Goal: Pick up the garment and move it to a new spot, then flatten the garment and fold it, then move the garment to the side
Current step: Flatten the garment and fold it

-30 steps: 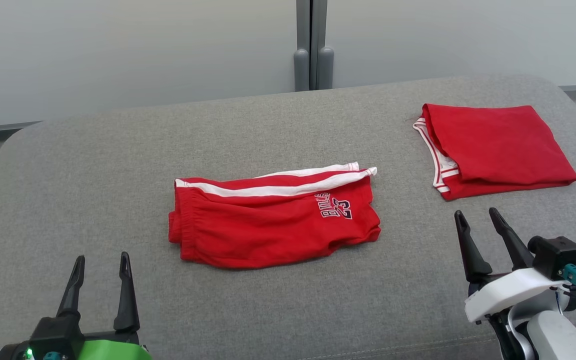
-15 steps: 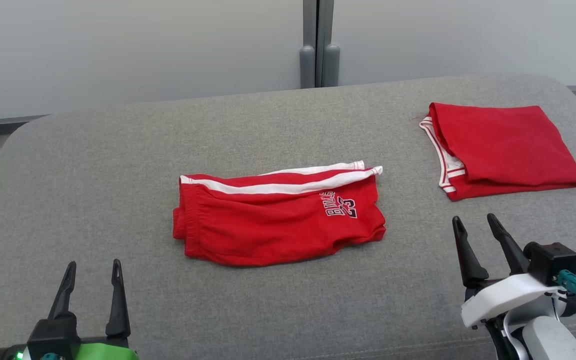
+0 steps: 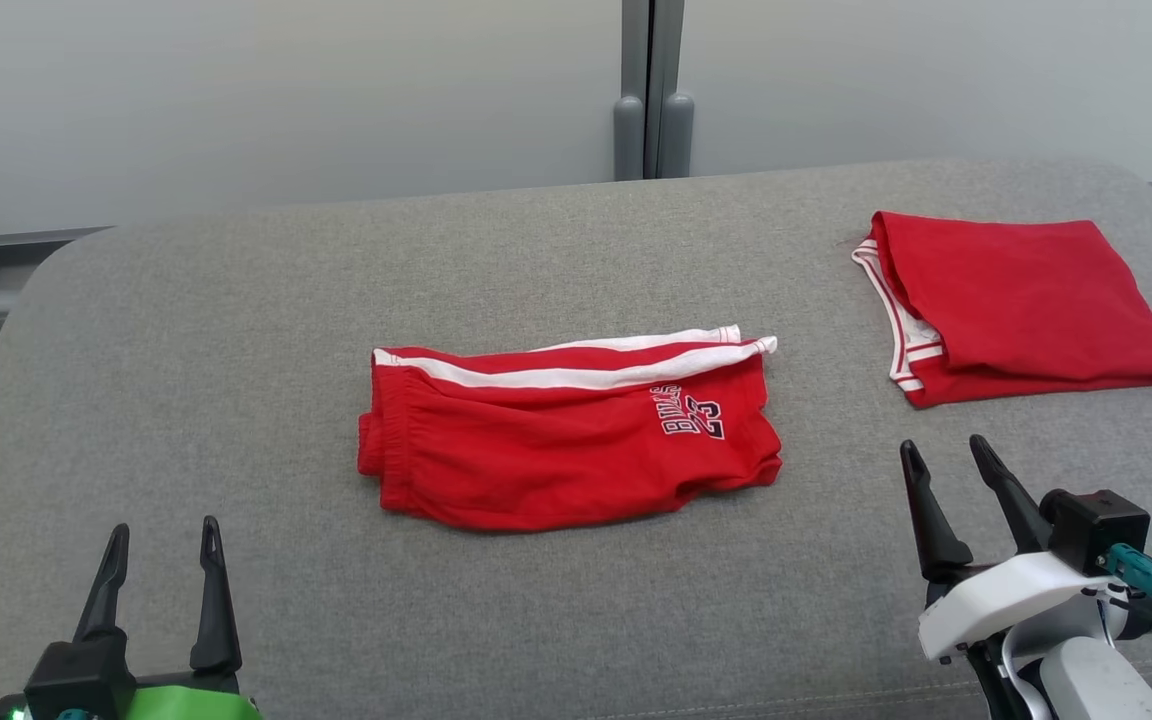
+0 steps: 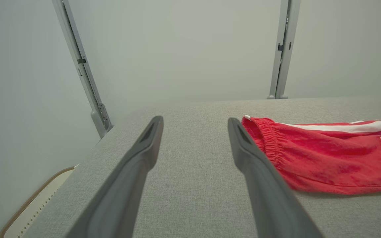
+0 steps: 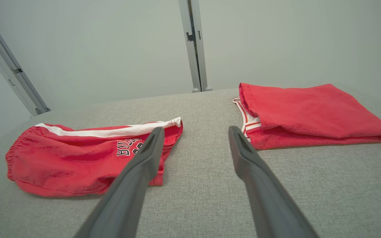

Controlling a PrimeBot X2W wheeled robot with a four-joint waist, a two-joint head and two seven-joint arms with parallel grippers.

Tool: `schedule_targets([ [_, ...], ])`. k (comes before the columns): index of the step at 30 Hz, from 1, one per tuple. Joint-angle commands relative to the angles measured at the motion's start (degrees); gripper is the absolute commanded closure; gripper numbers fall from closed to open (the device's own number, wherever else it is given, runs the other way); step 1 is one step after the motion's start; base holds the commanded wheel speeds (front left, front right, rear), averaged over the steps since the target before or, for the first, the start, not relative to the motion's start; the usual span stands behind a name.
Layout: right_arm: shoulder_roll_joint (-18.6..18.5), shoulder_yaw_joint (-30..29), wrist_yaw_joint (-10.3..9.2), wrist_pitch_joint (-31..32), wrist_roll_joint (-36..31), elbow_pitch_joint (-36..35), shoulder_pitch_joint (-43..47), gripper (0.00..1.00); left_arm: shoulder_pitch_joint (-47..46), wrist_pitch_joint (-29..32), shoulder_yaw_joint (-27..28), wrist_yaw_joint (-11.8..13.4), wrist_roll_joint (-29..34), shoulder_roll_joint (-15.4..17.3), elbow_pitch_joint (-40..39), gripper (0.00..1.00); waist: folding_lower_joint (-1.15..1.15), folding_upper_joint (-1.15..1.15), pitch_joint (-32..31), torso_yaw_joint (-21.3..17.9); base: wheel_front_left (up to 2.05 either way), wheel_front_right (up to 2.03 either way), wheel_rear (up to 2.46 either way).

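A grey fabric-covered table (image 3: 236, 300) with rounded corners stretched ahead of the jaws. Beyond its far edge stood a plain pale wall (image 3: 286, 100), split by a grey upright post (image 3: 653, 90). Light was soft and even.

Print on the red shorts (image 3: 556, 440) — a team name and a number

Dark lettering (image 3: 693, 412) near one leg hem reads "BULLS" over "23", lying tilted in the head view. The right wrist view gives "BULL" with the rest covered. The left wrist view catches only the first letters — cut off at the picture's edge.
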Motion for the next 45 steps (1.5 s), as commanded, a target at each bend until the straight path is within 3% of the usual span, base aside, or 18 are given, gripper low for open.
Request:
schedule_targets([
  [1,0.1,-0.2,-0.03,-0.1,-0.1,0.3,0.2,0.0,0.6,0.0,0.1,0.4,-0.4,0.1,-0.3,0.0,0.0,0.0,0.0,0.1,0.0,0.0,0.0],
  [10,0.2,0.3,-0.03,0.3,0.5,1.2,-0.5,0.0,0.3,0.0,0.5,-0.2,-0.7,-0.3,0.2,0.0,0.0,0.0,-0.1,0.8,0.0,0.0,0.0],
  [17,0.2,2.6,-0.03,3.9,2.8,6.9,-6.1,0.0,-0.5,0.0,0.1,-0.4,-0.1,-0.5,-0.2,0.0,0.0,0.0,0.2,1.4,0.0,0.0,0.0],
  [32,1.3,9.3,-0.03,3.3,5.0,33.2,-25.4,0.0,-4.8,0.0,-4.2,-1.7,0.5,-1.4,1.3,0.0,0.0,0.0,5.0,8.2,0.0,0.0,0.0],
  [45,2.5,10.7,-0.03,5.4,8.1,50.4,-34.8,0.0,-8.4,0.0,-6.6,-2.3,0.2,-2.3,3.0,0.0,0.0,0.0,8.8,12.8,0.0,0.0,0.0],
])
